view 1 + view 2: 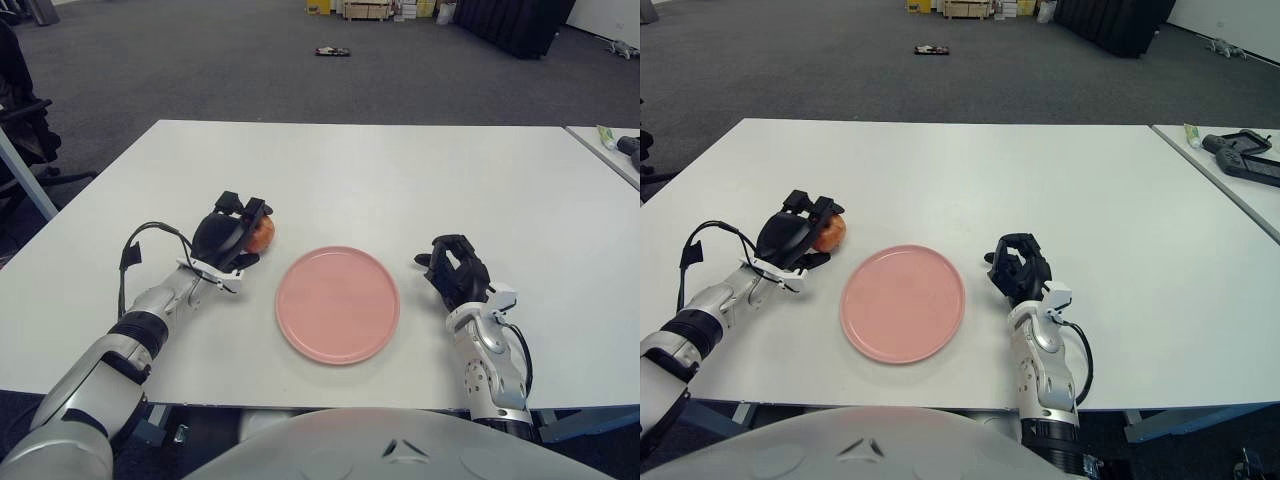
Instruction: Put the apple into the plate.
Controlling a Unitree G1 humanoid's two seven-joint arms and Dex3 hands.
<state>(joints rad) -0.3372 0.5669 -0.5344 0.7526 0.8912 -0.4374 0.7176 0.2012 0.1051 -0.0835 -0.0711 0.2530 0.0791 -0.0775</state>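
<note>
The left robot hand [232, 238] wraps its fingers around the apple [262, 233], just left of the pink plate. Hold tight, lift, then move it over the pink plate [337, 303]. The right robot hand [455, 268] shows curled beside the plate.

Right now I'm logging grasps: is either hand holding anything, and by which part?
The left hand has its fingers curled around the apple, covering its left side and top, left of the plate. The right hand holds nothing.
</note>
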